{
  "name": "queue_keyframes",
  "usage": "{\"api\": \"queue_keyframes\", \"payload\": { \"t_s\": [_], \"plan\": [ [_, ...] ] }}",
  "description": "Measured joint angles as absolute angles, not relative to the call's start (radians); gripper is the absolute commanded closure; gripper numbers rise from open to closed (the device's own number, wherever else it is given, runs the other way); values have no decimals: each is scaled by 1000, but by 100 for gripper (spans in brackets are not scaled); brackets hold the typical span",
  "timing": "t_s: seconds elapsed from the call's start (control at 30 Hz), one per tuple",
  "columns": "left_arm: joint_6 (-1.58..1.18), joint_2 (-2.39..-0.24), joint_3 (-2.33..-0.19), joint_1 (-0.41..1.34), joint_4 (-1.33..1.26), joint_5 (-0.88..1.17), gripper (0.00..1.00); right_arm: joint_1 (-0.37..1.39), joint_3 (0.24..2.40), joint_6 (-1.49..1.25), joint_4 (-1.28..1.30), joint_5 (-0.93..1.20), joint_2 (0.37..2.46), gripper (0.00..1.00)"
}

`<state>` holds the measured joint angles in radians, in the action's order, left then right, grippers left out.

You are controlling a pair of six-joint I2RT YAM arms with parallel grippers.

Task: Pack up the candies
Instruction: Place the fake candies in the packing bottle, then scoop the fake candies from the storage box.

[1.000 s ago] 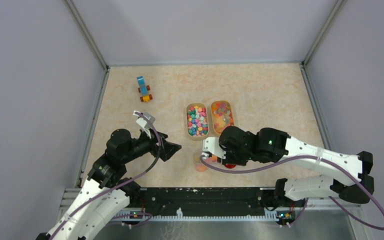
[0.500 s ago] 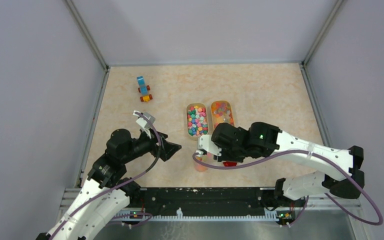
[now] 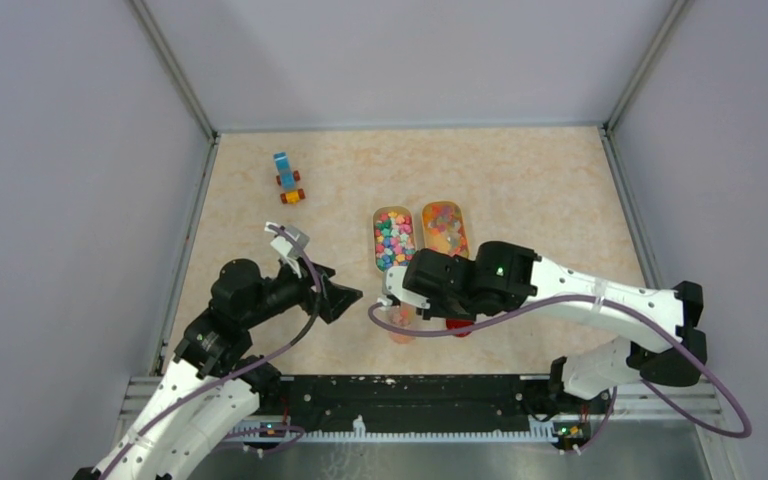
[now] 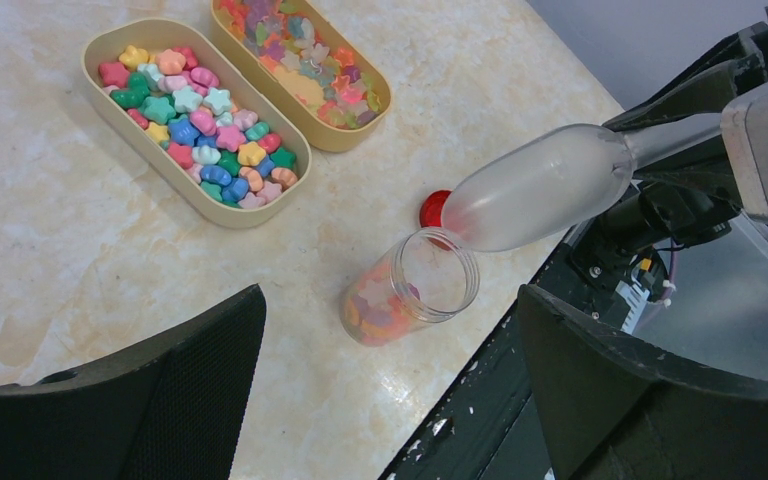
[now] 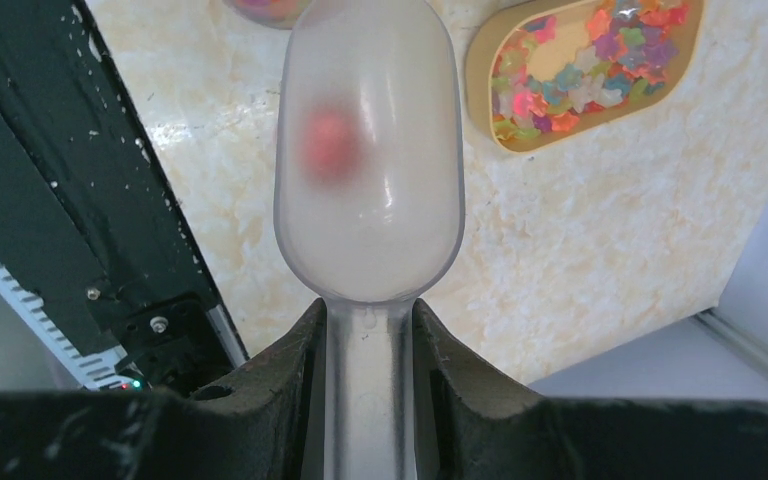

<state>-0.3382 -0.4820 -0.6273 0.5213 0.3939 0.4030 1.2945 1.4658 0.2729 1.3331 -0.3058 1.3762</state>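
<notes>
Candies (image 4: 200, 130) fill two oval trays (image 4: 250, 214) side by side mid-table, and more lie low in the open jar (image 4: 380, 305). The table (image 3: 530, 180) is shut in by walls (image 3: 80, 200) on three sides, with a black rail (image 3: 410, 392) along the near edge. Its far and right stretches are open marble. The right gripper (image 5: 368, 322) reaches across in front of the trays, jaws clamped on the handle of a frosted scoop (image 4: 540, 190) whose tip is at the jar's mouth. The left gripper (image 4: 390, 300) hovers just left of the jar, jaws spread wide, holding nothing. A toy (image 3: 287, 178) sits well apart at the far left. A red lid (image 4: 434, 208) lies just beside the jar, under the scoop.
</notes>
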Motion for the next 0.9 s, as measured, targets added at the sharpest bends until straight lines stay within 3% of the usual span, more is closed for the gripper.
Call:
{"api": "queue_keyframes", "payload": {
  "t_s": [0.2, 0.63, 0.9],
  "plan": [
    [-338, -480, -627, 521, 394, 403, 1, 1262, 1517, 218, 1327, -343, 1380, 100],
    [-338, -477, -627, 521, 394, 403, 1, 887, 1560, -22, 1291, -277, 1482, 100],
    [-338, -461, -627, 521, 395, 408, 1, 752, 1559, -139, 1252, -181, 1584, 100]
  ]
}}
